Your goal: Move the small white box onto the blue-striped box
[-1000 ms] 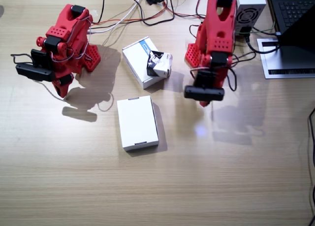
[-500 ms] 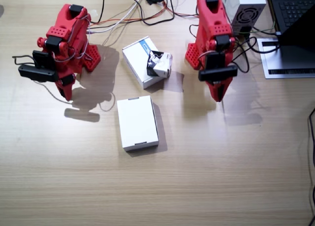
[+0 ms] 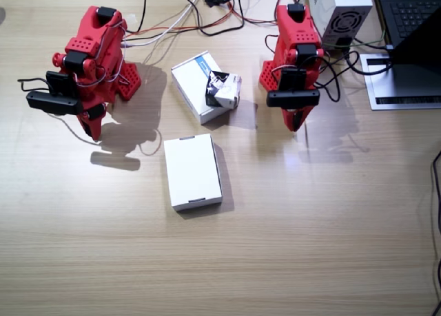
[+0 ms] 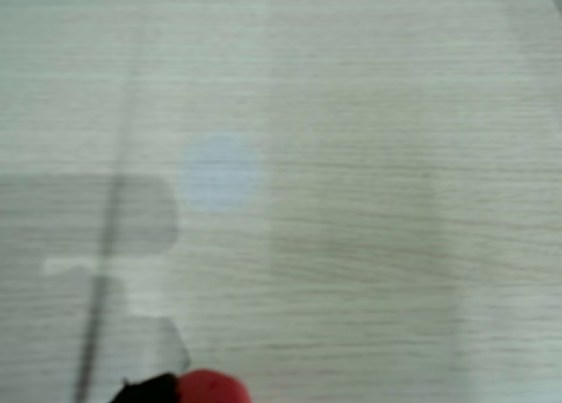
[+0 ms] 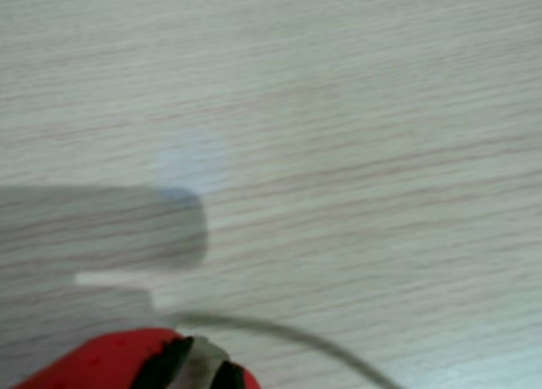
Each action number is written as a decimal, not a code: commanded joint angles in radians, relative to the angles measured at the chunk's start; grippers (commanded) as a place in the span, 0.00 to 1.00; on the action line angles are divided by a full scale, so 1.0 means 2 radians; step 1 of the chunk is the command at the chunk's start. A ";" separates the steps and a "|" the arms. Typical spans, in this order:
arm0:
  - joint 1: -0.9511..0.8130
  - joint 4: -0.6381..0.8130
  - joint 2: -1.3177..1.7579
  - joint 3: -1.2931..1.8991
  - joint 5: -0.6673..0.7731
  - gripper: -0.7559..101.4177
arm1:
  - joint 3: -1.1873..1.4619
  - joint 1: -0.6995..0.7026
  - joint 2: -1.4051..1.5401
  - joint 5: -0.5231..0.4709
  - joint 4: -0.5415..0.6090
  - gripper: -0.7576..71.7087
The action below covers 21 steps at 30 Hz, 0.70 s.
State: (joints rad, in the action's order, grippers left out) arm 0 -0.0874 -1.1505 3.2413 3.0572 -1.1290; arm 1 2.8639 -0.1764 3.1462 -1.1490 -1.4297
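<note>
Right gripper (image 3: 91, 127): tucked, points down, nothing at tips; jaw gap can't tell. Striped box (image 3: 193, 82) beyond it, toward left arm, small box (image 3: 223, 89) on its near edge, partly overhanging. Left gripper (image 3: 296, 120): just past small box, empty, gap can't tell. Risk: perch marginal; nudge or cable snag could tip box off.

The left arm (image 3: 295, 54) is folded back toward its base, its end effector (image 3: 295, 121) now nearer the base, pointing down above the bench (image 3: 310, 226).
</note>
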 commanded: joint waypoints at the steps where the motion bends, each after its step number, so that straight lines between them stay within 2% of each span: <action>1: -0.009 -0.016 0.017 -0.009 -0.015 0.01 | -0.005 0.005 0.012 -0.018 -0.012 0.14; 21: -0.008 -0.018 0.017 -0.009 -0.014 0.01 | -0.005 0.005 0.012 -0.018 -0.012 0.14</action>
State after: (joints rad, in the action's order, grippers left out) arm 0 -0.0874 -1.1689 3.2413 3.0572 -1.1474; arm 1 2.8639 -0.1764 3.1462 -1.1490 -1.4297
